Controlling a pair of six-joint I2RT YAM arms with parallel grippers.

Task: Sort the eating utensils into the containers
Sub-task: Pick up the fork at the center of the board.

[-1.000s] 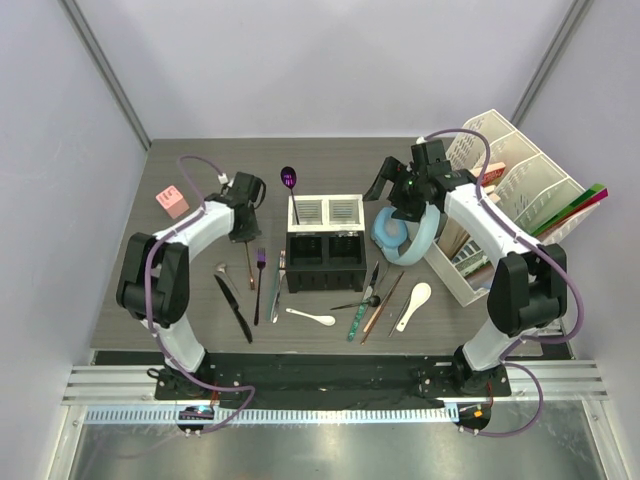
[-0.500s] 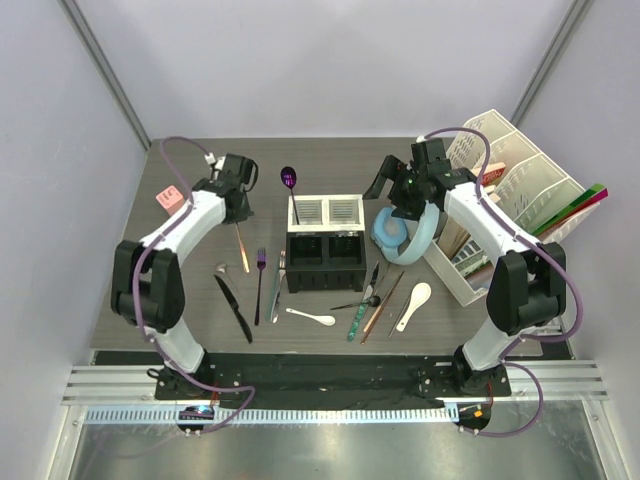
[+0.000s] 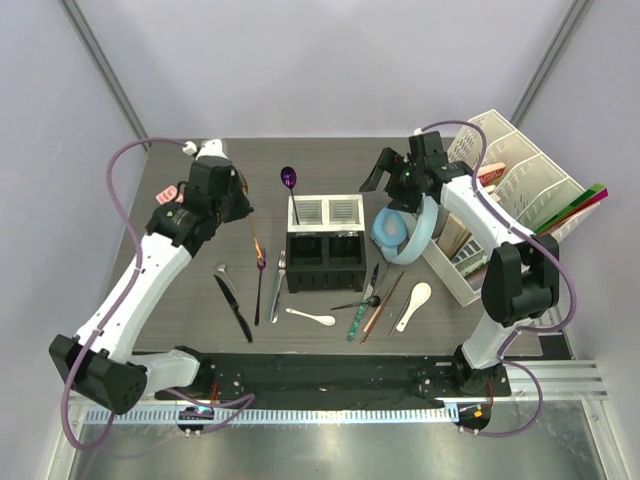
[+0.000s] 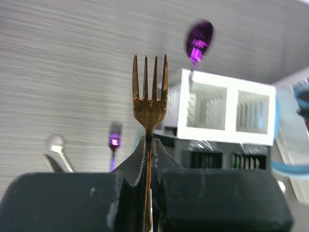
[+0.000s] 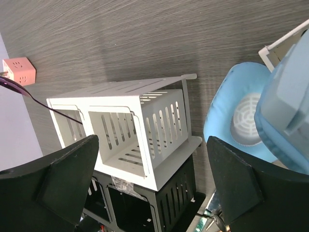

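Note:
My left gripper [image 3: 243, 212] is shut on the copper fork [image 3: 256, 243] and holds it above the table, left of the black and white caddy [image 3: 325, 243]. In the left wrist view the copper fork [image 4: 150, 96] stands tines up between my shut jaws [image 4: 150, 151]. A purple spoon [image 3: 289, 180] stands in the caddy's back left white compartment. A purple fork [image 3: 259, 287], a black knife [image 3: 233, 308], two white soup spoons [image 3: 312, 317], chopsticks [image 3: 385, 300] and a green-patterned piece [image 3: 357, 318] lie on the table. My right gripper [image 3: 385, 175] hangs open and empty behind the caddy [image 5: 145, 130].
A light blue ring-shaped thing [image 3: 405, 232] lies right of the caddy, under my right arm. A big white slotted rack [image 3: 510, 190] fills the back right. A pink block [image 3: 168, 192] sits at the left, beside my left arm. A silver knife [image 3: 276, 285] lies beside the purple fork.
My left arm has risen and swung back-left, lifting the copper fork off the table. The right gripper has shifted only slightly and stays open.

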